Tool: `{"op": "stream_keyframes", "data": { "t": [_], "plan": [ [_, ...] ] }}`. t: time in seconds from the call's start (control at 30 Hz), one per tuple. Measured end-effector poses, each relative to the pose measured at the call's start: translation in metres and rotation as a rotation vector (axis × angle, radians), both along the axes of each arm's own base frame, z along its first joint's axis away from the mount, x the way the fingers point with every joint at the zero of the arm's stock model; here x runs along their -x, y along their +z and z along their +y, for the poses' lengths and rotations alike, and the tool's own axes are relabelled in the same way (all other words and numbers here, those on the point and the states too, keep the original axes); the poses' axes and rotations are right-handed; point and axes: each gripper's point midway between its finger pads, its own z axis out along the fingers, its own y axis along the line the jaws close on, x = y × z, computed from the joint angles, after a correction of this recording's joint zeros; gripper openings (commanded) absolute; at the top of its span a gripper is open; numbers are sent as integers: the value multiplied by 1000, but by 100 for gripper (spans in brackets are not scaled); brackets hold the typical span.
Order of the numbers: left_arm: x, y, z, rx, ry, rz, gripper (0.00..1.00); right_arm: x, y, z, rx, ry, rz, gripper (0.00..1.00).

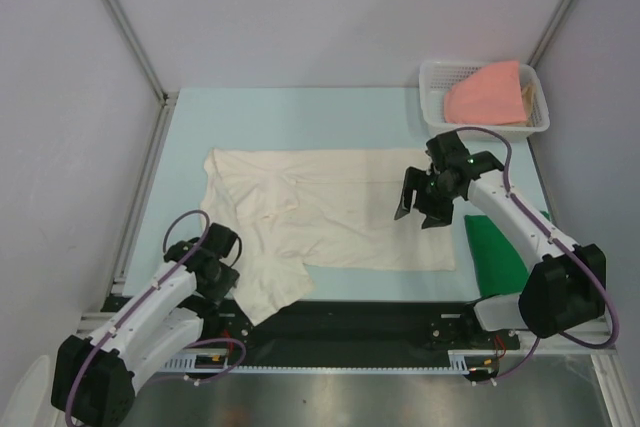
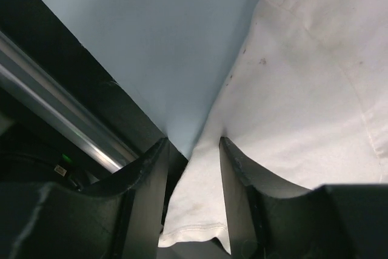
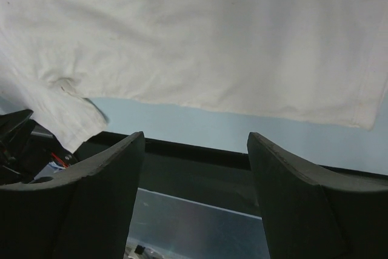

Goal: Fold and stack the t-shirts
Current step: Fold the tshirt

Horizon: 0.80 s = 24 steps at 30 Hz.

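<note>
The cream-white t-shirt lies spread over the middle of the surface, one sleeve reaching the near edge. The left end effector stands narrowly open astride this sleeve's border. The right end effector is wide open and empty.

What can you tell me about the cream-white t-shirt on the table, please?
The cream-white t-shirt looks like soft, lightly wrinkled cotton. It lies spread flat on the pale blue table, stitched hem to the right, sleeves left. The near sleeve overhangs the table's front edge, where the left gripper straddles its edge, jaws apart. The right gripper hovers open above the hem end, seemingly clear of it.
</note>
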Motion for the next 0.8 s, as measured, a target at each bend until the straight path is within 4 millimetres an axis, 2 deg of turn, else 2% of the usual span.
{"op": "stream_keyframes", "data": {
  "t": [0.13, 0.2, 0.23, 0.3, 0.33, 0.4, 0.5, 0.73, 0.77, 0.8],
  "plan": [
    [-2, -1, -1, 3, 10, -6, 44, 4, -2, -10, 7, -29, 11, 75],
    [-2, -1, -1, 1, 9, -6, 40, 4, -1, -15, 7, -42, 7, 75],
    [-3, -1, -1, 1, 9, -7, 33, 4, -1, -16, 7, -48, 7, 75],
    [-1, -1, 0, -3, 12, 0, 26, 6, -4, -20, 9, -59, 16, 74],
    [-1, 0, 0, -6, 14, 3, 20, 7, -7, -21, 10, -65, 24, 74],
    [1, 0, 2, -12, 14, 10, 14, 10, -12, -25, 14, -75, 41, 73],
    [4, 0, 4, -18, 7, 12, 0, 17, -22, -32, 20, -96, 75, 68],
    [5, 0, 4, -24, -21, 19, 0, 34, -46, -64, 23, -247, 144, 51],
    [5, 0, 4, -25, -25, 18, 0, 38, -51, -70, 22, -281, 153, 43],
    [4, 1, 4, -26, -32, 17, 0, 44, -57, -77, 21, -321, 171, 42]
  ]
}}
